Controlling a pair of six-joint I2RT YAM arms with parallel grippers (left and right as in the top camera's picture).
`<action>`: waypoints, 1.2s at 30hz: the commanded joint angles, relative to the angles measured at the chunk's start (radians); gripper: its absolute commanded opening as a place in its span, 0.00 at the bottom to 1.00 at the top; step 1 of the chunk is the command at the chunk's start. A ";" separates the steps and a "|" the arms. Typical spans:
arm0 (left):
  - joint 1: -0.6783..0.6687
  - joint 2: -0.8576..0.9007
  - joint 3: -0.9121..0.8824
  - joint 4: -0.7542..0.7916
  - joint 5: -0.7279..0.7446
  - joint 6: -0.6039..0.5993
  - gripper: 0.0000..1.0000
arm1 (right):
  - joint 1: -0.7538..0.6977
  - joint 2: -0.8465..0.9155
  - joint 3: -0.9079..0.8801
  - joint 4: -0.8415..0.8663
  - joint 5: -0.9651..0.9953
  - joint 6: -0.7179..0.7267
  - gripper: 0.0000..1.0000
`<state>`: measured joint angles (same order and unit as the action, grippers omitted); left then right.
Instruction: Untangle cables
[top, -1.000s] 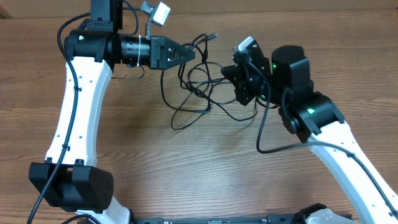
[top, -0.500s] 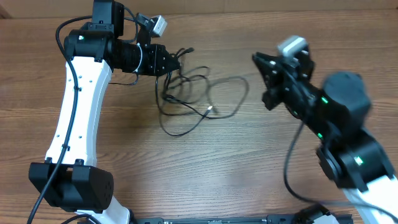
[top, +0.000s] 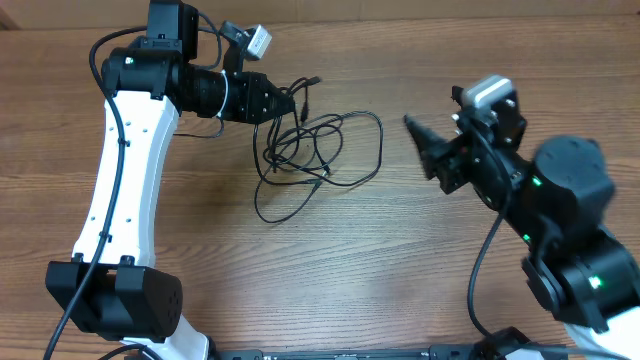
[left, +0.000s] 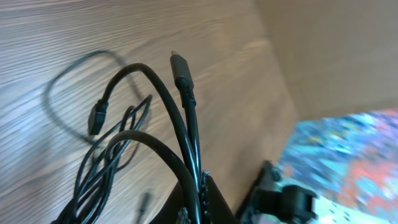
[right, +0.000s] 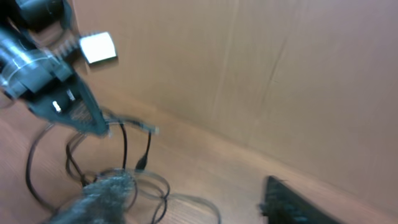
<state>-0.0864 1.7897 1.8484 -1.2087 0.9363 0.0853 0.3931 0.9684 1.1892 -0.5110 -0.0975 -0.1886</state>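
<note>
Our left fingers (top: 272, 101) are clamped on the cables (top: 330, 150) near the far edge of the surface (top: 330, 280). The right fingers (top: 422, 137) are clear of the cables. Yanking could tighten the tangle.

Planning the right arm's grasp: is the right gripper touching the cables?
Apart. The overhead view shows bare wood between the right gripper and the cables.

The overhead view looks straight down on the table (top: 330, 290), taking in the whole workspace. The left wrist view sits very close to the cables (left: 180, 124), looking low across the tabletop toward the wall (left: 323, 50). The right wrist view, farther back and blurred, faces the left gripper (right: 102, 129) and those cables, which all three views share.
</note>
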 joint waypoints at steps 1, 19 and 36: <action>-0.006 -0.036 0.014 0.001 0.195 0.088 0.04 | -0.002 0.052 0.010 -0.024 0.011 0.000 0.75; -0.006 -0.036 0.014 0.018 0.510 0.093 0.04 | -0.002 0.309 0.010 -0.046 -0.066 -0.047 0.80; -0.006 -0.036 0.014 0.042 0.644 0.067 0.04 | -0.002 0.319 0.010 -0.044 -0.069 -0.099 0.76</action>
<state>-0.0864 1.7897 1.8484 -1.1706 1.5085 0.1570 0.3931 1.2881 1.1892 -0.5617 -0.1581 -0.2726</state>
